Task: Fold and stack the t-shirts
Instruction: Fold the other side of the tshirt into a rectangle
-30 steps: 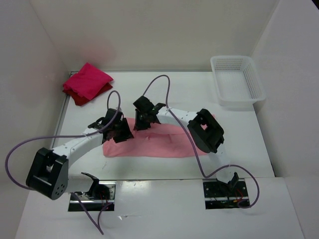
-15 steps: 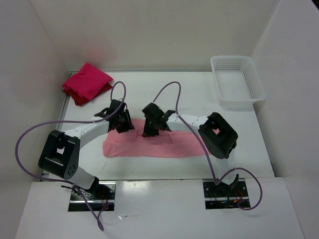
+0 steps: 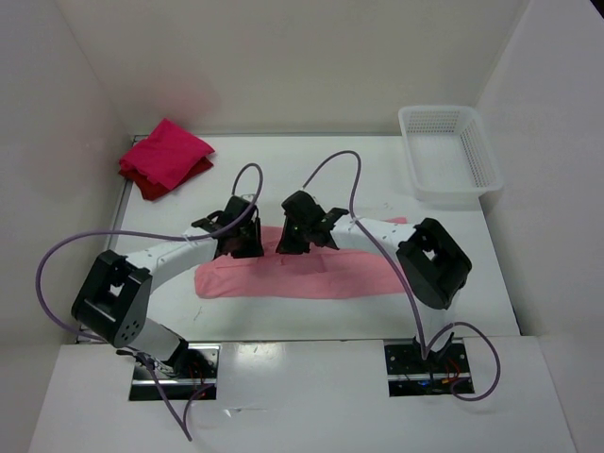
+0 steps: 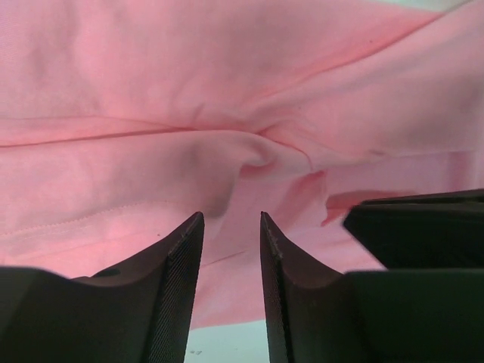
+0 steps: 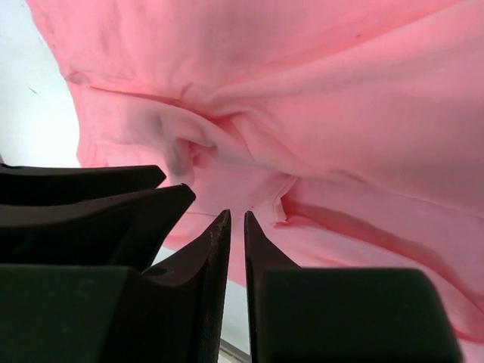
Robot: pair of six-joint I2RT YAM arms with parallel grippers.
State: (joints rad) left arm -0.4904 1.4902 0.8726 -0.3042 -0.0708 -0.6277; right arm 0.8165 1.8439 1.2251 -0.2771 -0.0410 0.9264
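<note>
Salmon pink t-shirt: folded into a long band, lay across the middle of the table, nearer its front edge.
Crimson t-shirt: folded, sat on the dark red t-shirt at the far left corner.
Basket: white, far right corner.
Left gripper: over the middle of the band's width, jaws spread a little, nothing between.
Right gripper: just beside it, jaws nearly together with a thin slit, no cloth between.

Left end effector and right end effector farther right over salmon t-shirt.
</note>
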